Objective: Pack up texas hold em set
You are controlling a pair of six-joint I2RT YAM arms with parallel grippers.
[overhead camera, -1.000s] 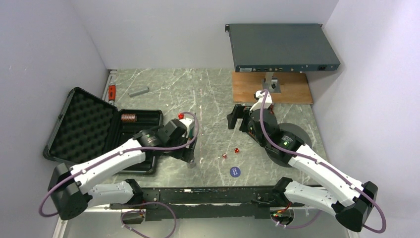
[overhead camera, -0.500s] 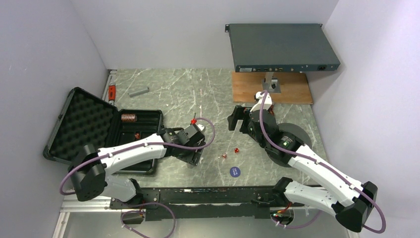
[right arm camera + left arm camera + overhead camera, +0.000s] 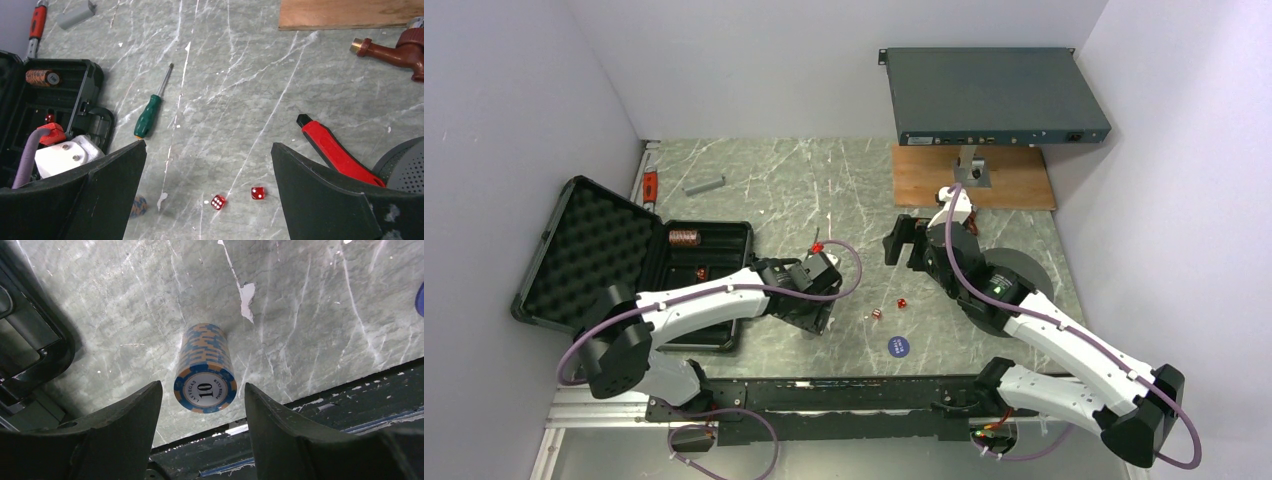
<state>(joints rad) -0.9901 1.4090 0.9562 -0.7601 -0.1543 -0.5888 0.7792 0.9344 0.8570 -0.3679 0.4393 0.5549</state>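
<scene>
A grey-green marbled table [image 3: 774, 180] is filling a white-walled enclosure, with the arms' bases along its near edge. The fingers of the left gripper [image 3: 201, 390] are standing apart on either side of a short stack of blue-and-orange poker chips [image 3: 205, 370]. A thin strip of table is showing on each side, so neither pad is touching the stack yet. The stack appears to be standing on end, its long axis pointing up between the fingers and its top chip, marked 10, facing the wrist camera. Judging from this, the grasp only needs the fingers to meet across the stack's width. The open black hard briefcase with foam lining [image 3: 594, 250] is lying just left of this gripper, so the carry would run leftward. A second, brownish chip stack [image 3: 684, 238] is already lying in the briefcase's tray. The left arm is clearly the nearer one for both the stack and the case. To the right, two tiny red dice [image 3: 217, 202] [image 3: 257, 193] are sitting loose on the table between the arms. The blue round button [image 3: 898, 346] is lying nearer the edge, beyond the dice. The right gripper [image 3: 208, 146] is hovering farther back with its fingers spread wide and nothing between them. A green-handled screwdriver [image 3: 147, 117] is lying well to its left.
</scene>
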